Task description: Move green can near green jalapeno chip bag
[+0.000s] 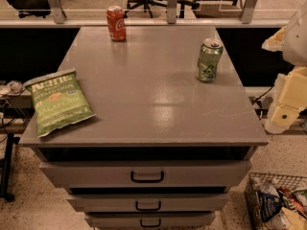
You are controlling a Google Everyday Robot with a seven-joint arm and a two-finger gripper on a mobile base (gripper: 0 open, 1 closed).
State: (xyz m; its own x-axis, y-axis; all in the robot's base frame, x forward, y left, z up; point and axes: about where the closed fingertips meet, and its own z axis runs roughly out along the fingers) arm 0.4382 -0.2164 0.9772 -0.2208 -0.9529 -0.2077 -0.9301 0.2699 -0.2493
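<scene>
Far back, red can; tool far right.

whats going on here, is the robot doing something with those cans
Nothing is being held right now. The robot's gripper hangs beside the right edge of the grey cabinet top, touching none of the things on it. The green can stands upright near the right side, and the green jalapeno chip bag lies flat at the front left corner, so the two are far apart. A red can stands at the far edge. The green can is not yet moved over to the bag.
</scene>
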